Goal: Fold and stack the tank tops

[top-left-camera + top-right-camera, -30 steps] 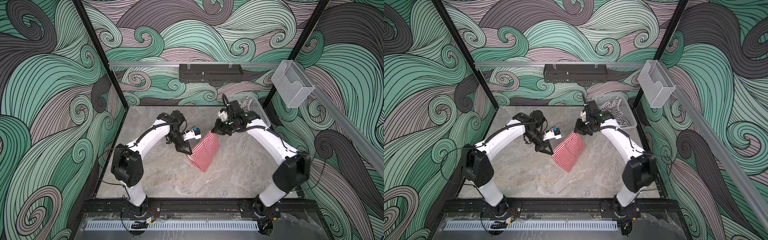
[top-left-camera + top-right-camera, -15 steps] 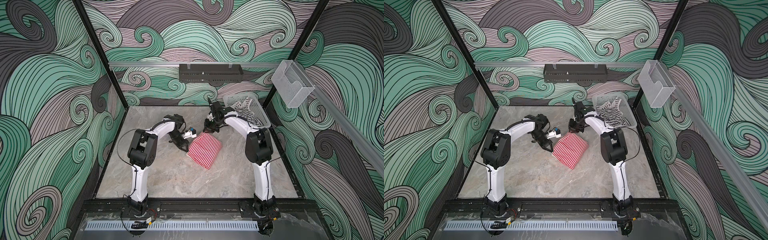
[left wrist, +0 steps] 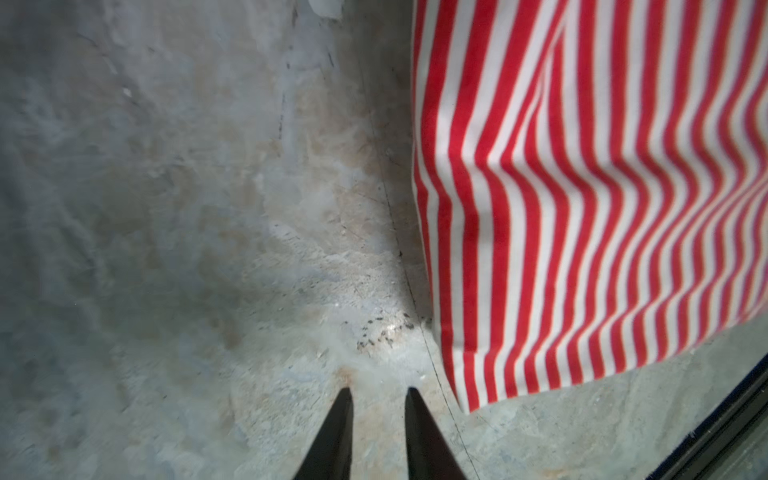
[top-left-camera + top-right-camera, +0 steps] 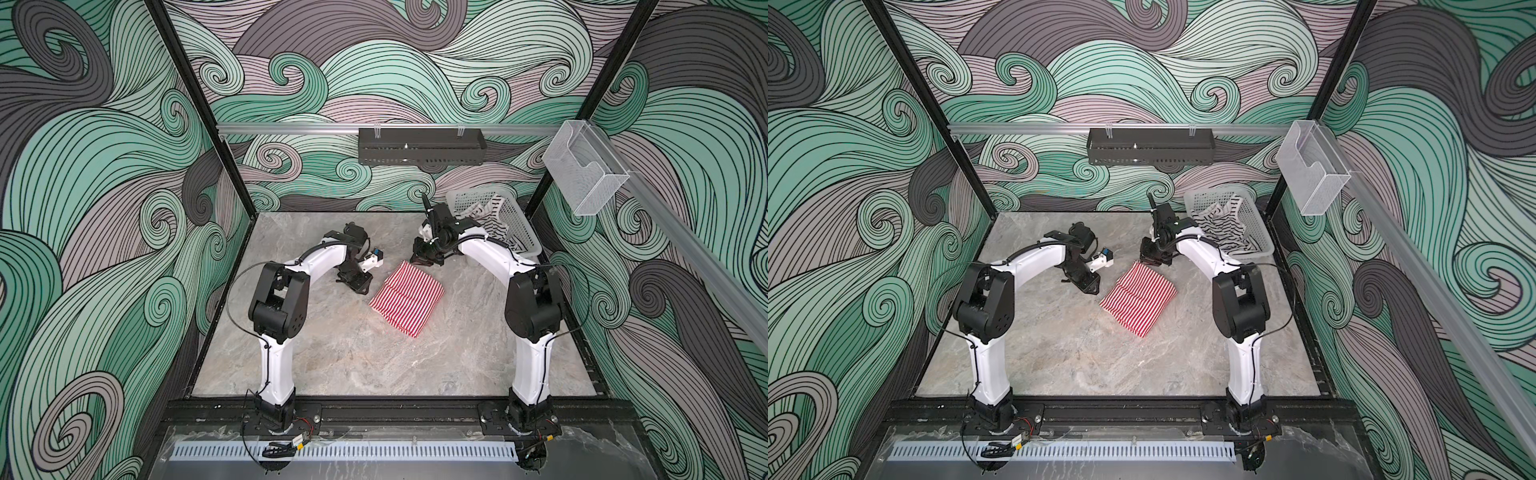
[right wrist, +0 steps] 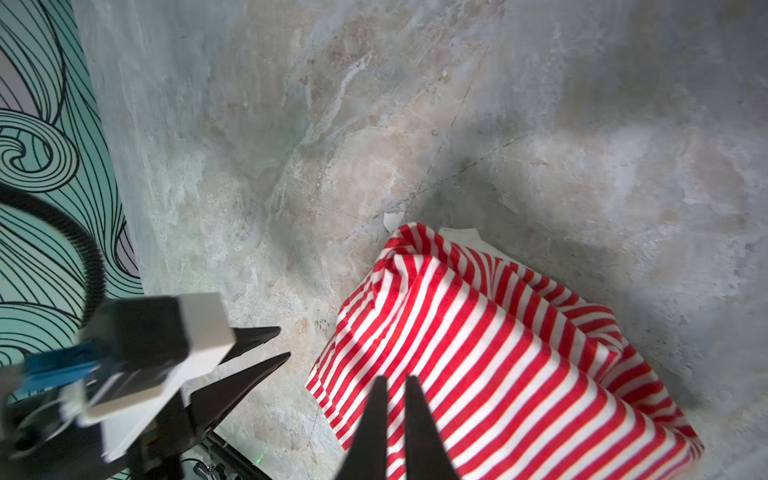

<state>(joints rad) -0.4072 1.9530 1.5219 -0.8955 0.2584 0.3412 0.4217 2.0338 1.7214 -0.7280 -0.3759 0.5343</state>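
Grey marble table (image 4: 353,357) is bearing a white basket (image 4: 519,232) at its far right. Red-and-white tank top (image 4: 407,299) is lying folded at centre; black-striped tank top (image 4: 1223,230) is lying crumpled inside the basket. Left gripper (image 3: 378,395) is hovering just left of the folded top, slightly parted, empty. Right gripper (image 5: 395,382) is hanging over its far corner, clenched on nothing.

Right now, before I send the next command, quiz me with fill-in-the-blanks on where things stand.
The red-and-white tank top lies folded on the ___.
The black-striped tank top sits inside the white ___.
The left gripper, jaws slightly apart, holds ___.
The right gripper is ___.
Missing: table; basket; nothing; shut.
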